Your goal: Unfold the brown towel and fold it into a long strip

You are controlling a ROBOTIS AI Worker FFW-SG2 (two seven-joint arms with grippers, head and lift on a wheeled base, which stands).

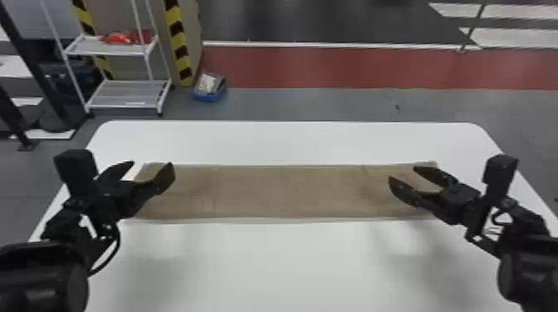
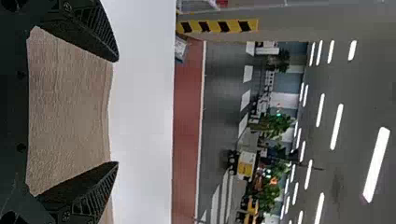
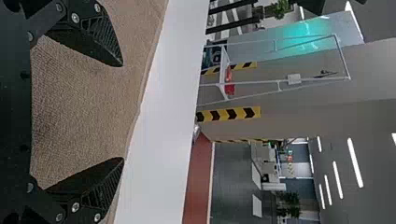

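While both grippers, left (image 1: 150,172) and right (image 1: 402,179), stand with jaws spread and empty, the towel (image 1: 286,191) lies flat beneath and between them on the table (image 1: 290,265), already a strip. Its long axis runs from one arm's side to the other's, each gripper over its own end. Any further lengthwise fold would likely need both jaws to pinch the same long edge, each at its nearer end.

Beyond the white desk (image 1: 290,141), toward its left end, stands a white rack (image 1: 124,94) carrying something red (image 1: 118,38). Also beyond the desk are a blue bin (image 1: 209,97), black-and-yellow striping (image 1: 177,37) and a red floor band (image 1: 353,68).
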